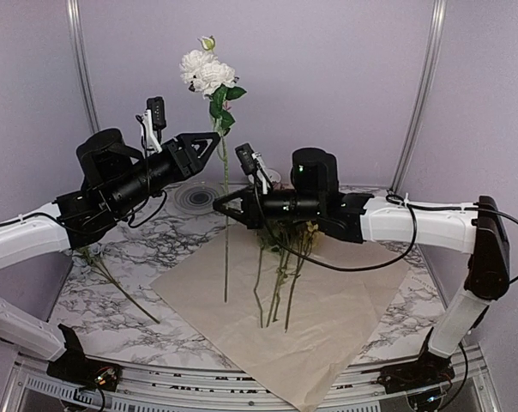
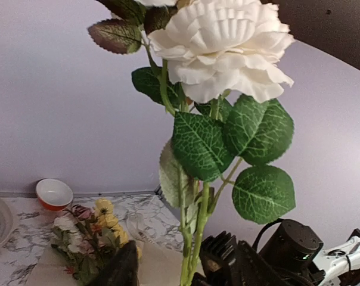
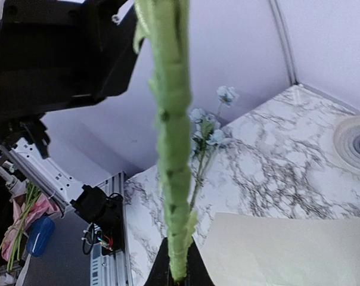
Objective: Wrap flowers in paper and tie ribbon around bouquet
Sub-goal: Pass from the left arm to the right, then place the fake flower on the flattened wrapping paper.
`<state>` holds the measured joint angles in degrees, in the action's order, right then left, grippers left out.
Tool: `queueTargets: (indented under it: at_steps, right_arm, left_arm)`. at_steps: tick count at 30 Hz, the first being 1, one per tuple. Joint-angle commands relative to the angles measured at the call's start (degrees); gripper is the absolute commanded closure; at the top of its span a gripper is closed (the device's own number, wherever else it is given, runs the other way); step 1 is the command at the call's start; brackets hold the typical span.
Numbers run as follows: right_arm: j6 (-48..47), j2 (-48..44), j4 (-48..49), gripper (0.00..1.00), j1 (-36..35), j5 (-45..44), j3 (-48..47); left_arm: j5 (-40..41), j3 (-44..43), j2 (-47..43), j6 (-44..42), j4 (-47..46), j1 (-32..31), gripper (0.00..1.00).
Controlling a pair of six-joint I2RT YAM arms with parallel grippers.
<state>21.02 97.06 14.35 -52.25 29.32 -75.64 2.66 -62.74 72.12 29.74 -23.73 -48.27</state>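
A tall white rose (image 1: 204,70) stands upright over the table, its bloom (image 2: 222,42) filling the left wrist view. My right gripper (image 1: 227,206) is shut on its green stem (image 3: 171,179), low down. Higher up, my left gripper (image 1: 209,148) is open around the same stem, and a gap shows beside one of its fingers (image 2: 123,268). The peach paper (image 1: 328,318) lies flat on the marble. The small-bloomed flowers (image 1: 280,275) lie on it under my right arm. One blue-flowered stem (image 1: 113,276) lies off the paper at the left. Ribbon is out of view; a pink-wrapped bouquet shows beyond the table in the right wrist view.
A round ridged disc (image 1: 196,197) sits at the back of the table. A small red and white bowl (image 2: 53,193) stands near the back wall. Purple walls close in three sides. The aluminium frame (image 1: 242,382) runs along the near edge.
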Motion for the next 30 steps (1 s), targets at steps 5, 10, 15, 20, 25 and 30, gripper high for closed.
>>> queueTargets:
  at_steps: [5, 10, 15, 20, 25, 30]
  right_arm:
    - [9.9, 0.3, -14.4, 1.00, 11.8, -2.9, 7.7]
    - [10.2, 4.8, -16.1, 1.00, 14.6, -1.8, 10.0]
    - [10.8, 9.2, -16.5, 0.99, 16.0, -4.0, 9.6]
    - [10.7, 10.2, -18.6, 0.73, 16.2, -9.7, 8.9]
    - [8.2, 8.0, -22.0, 0.67, 16.0, -16.6, 8.3]
    - [5.1, 4.3, -25.8, 0.64, 14.5, -22.7, 7.8]
  left_arm:
    - [29.1, -1.2, 2.1, -3.5, 26.1, 2.1, 0.01]
    - [27.7, 2.8, 2.4, -1.8, 27.6, 4.7, 0.01]
    - [27.2, 4.0, 2.2, -2.2, 29.3, 7.2, 0.01]
    - [29.4, 7.2, 2.0, 1.7, 32.8, 12.1, 0.01]
    - [27.1, 13.5, 4.4, 12.2, 36.4, 21.6, 0.01]
    - [27.7, 19.7, 6.3, 22.5, 38.8, 29.4, 0.04]
